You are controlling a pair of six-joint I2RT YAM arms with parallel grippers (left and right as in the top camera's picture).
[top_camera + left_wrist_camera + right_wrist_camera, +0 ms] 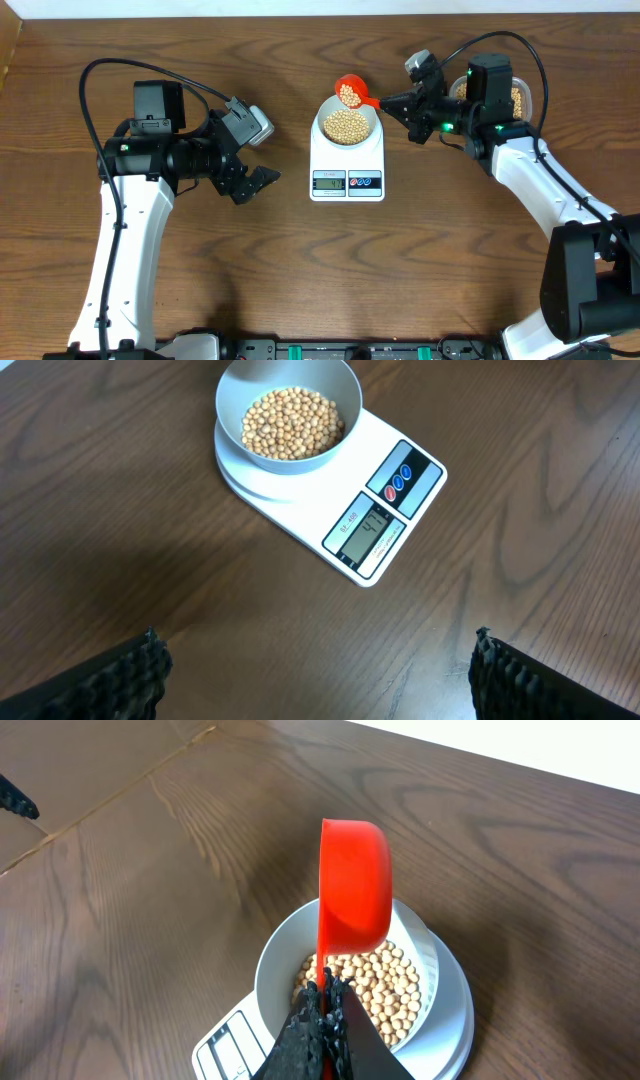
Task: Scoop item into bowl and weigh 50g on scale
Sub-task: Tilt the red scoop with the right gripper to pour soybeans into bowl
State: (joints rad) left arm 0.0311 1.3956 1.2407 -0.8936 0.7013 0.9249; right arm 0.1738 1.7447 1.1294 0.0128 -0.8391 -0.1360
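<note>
The pale bowl (pixel 348 124) sits on the white scale (pixel 347 180) at the table's middle and holds many beige beans (pixel 347 125). My right gripper (pixel 396 102) is shut on the handle of a red scoop (pixel 350 92), which holds a few beans above the bowl's far rim. In the right wrist view the scoop (pixel 352 885) hangs over the bowl (pixel 275 965) and beans (pixel 385 985), fingers (pixel 322 1010) clamped on its handle. My left gripper (pixel 255 183) is open and empty, left of the scale. The left wrist view shows the bowl (pixel 232 400), beans (pixel 292 422), scale (pixel 400 475) and fingertips (pixel 315 670).
A clear plastic container (pixel 518 98) with more beans stands behind my right arm at the back right. The table's far edge runs along the top of the overhead view.
</note>
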